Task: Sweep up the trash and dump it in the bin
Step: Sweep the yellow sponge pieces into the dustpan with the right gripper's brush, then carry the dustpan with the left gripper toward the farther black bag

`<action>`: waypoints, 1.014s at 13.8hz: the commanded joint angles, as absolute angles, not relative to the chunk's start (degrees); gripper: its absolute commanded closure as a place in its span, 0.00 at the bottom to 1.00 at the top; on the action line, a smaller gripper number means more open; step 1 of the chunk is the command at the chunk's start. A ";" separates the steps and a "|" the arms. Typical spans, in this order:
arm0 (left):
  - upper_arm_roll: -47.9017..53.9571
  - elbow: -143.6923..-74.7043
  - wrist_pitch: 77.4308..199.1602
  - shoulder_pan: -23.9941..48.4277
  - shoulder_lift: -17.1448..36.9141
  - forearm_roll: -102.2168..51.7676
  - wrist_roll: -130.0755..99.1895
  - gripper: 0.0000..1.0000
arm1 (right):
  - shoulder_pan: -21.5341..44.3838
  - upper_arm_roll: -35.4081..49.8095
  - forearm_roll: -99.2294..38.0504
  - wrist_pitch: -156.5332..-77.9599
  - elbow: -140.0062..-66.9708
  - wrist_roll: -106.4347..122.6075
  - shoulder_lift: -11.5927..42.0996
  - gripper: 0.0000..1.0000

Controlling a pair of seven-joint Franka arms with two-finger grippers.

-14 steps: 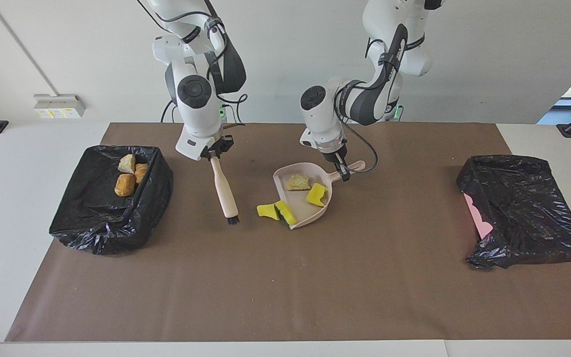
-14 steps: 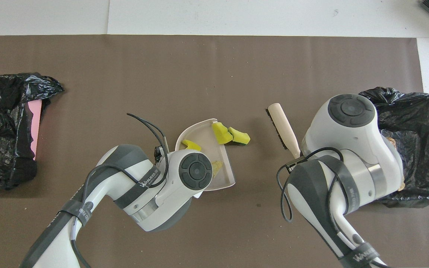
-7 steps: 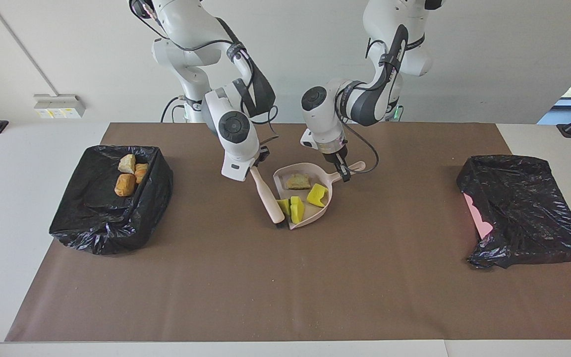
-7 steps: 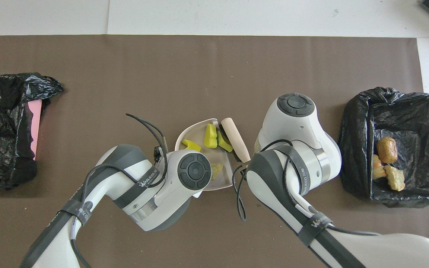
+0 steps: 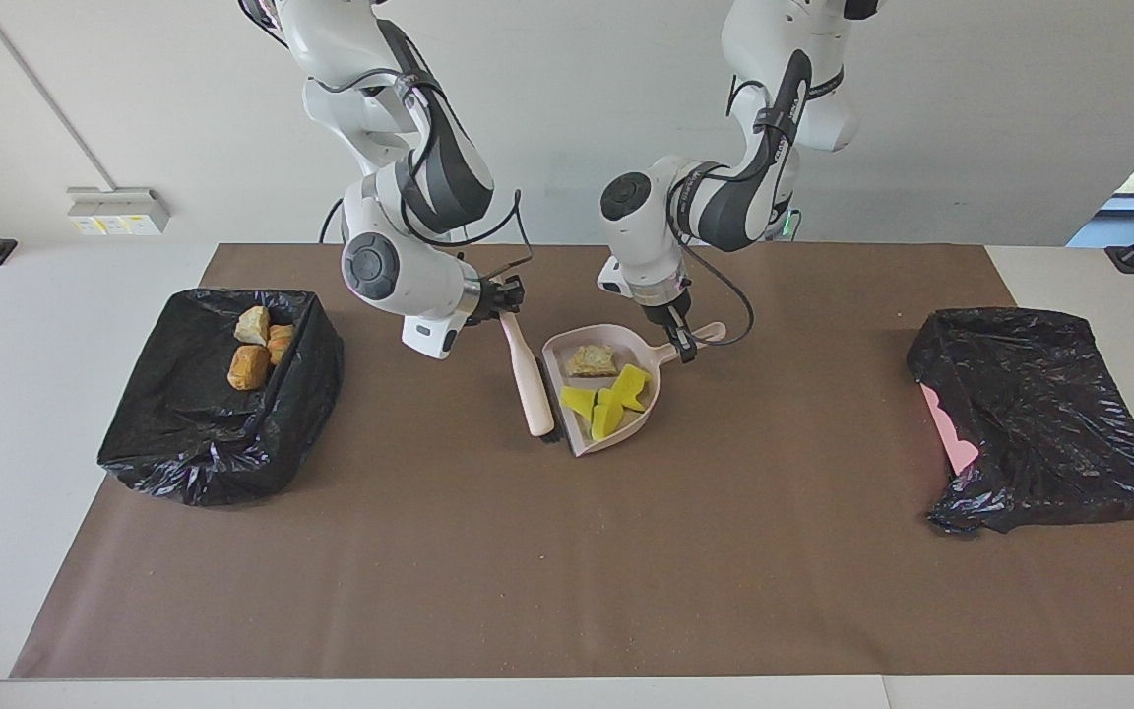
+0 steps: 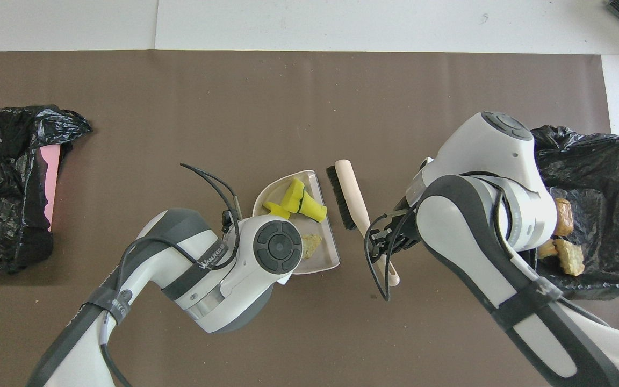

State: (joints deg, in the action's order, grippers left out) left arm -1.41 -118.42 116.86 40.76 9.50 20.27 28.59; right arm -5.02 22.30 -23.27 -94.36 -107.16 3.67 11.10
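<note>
A pale pink dustpan [image 5: 550, 358] [image 6: 324, 253] lies mid-table. In it are three yellow sponge wedges [image 5: 606, 404] [image 6: 300, 201] and a tan crumbly lump [image 5: 590, 361] [image 6: 310, 243]. My left gripper [image 5: 682, 345] is shut on the pan's handle; the wrist hides it in the overhead view. My right gripper [image 5: 507, 300] [image 6: 390, 240] is shut on the handle of a pale brush [image 5: 528, 379] [image 6: 353, 196], whose dark bristles sit just outside the pan's open edge. The black-bagged bin [image 5: 203, 433] [image 6: 610, 161] at the right arm's end holds three bread-like pieces [image 5: 250, 366] [image 6: 563, 216].
A second black-bagged bin [image 5: 1039, 423] [image 6: 3, 177] with a pink side showing sits at the left arm's end. Brown paper covers the table, with fine crumbs scattered on it. The right arm's wrist hangs over part of the bin with the bread.
The right arm swung the brush across to the pan and pushed two yellow sponges from the pan's lip inside. The brush now stands slightly back from the pan's edge. The left arm held still.
</note>
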 commanded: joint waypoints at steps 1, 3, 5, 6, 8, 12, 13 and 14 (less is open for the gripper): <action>-1.32 -119.62 119.88 38.16 8.61 21.45 32.40 1.00 | -5.27 22.50 -18.32 -90.02 -108.02 -0.76 4.85 1.00; -1.32 -118.40 119.80 35.43 7.74 21.45 39.95 1.00 | -4.58 22.59 -14.69 -88.25 -110.20 -9.79 0.29 1.00; -1.75 -117.25 118.83 34.02 6.16 21.45 44.54 1.00 | -2.65 22.85 -14.24 -88.33 -114.94 -18.07 -6.12 1.00; -1.76 -117.33 118.74 32.36 5.20 21.45 45.95 1.00 | -0.37 22.94 -14.24 -88.33 -117.48 -20.72 -8.68 1.00; -1.67 -117.33 117.60 27.97 2.21 21.45 51.56 1.00 | 5.51 23.03 -16.25 -91.21 -122.06 -28.52 -12.64 1.00; -1.67 -117.51 115.15 17.17 -2.80 20.92 63.43 1.00 | 16.33 23.03 -18.81 -98.50 -126.99 -36.56 -12.83 1.00; -1.76 -117.42 114.18 14.62 -3.77 20.92 65.89 1.00 | 18.44 23.03 -18.81 -102.79 -129.44 -36.65 -12.83 1.00; -1.76 -117.51 113.82 11.54 -4.65 20.92 67.74 1.00 | 19.85 23.03 -18.90 -107.10 -131.90 -36.82 -12.83 1.00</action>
State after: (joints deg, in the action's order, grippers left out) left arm -2.46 -116.53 115.33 16.02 -1.87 20.73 64.15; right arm 18.32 23.58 -17.66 -100.60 -126.69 -36.84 -11.59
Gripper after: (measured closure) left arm 0.687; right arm 0.740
